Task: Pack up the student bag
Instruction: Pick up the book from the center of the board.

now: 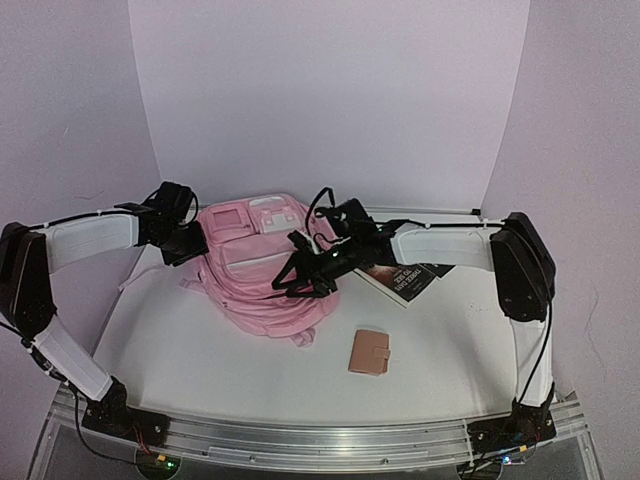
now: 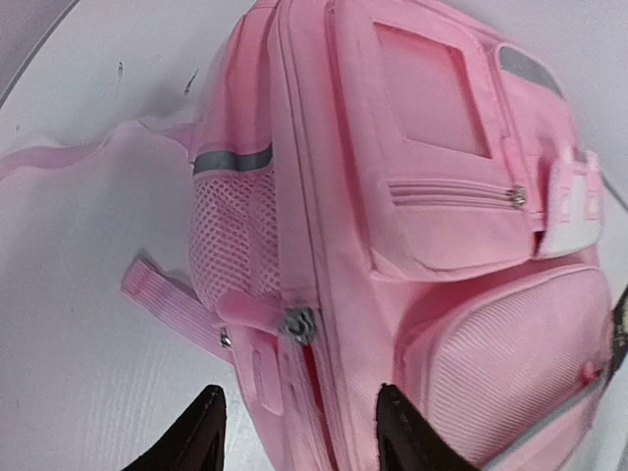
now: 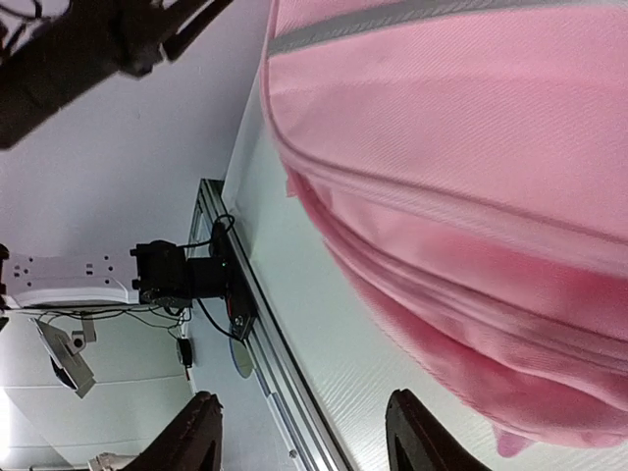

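White tabletop fills the scene, with pale lilac walls around it. Nearest to the arm bases, a small tan wallet point(image 1: 369, 352) lies flat, at about 5 o'clock from the student bag point(image 1: 250, 295). The bag lies in the back left part of the table with its front pockets facing up. At its 3 o'clock a dark book point(image 1: 405, 280) lies partly under the right arm.

The right gripper point(image 3: 299, 437) hovers at the bag's 3 o'clock side, and its jaws stand apart with nothing between them. The left gripper point(image 2: 299, 442) is at the bag's 10 o'clock corner. Its jaws are also apart and empty, and the metal zip pull point(image 2: 300, 325) of the main compartment is just ahead of them.

I judge that the step in hand is opening this zip. To do it well, the left fingers should close on the metal pull itself, not on the loose fabric beside it. Meanwhile the right gripper should hold the bag down, so that it does not slide along with the pull.
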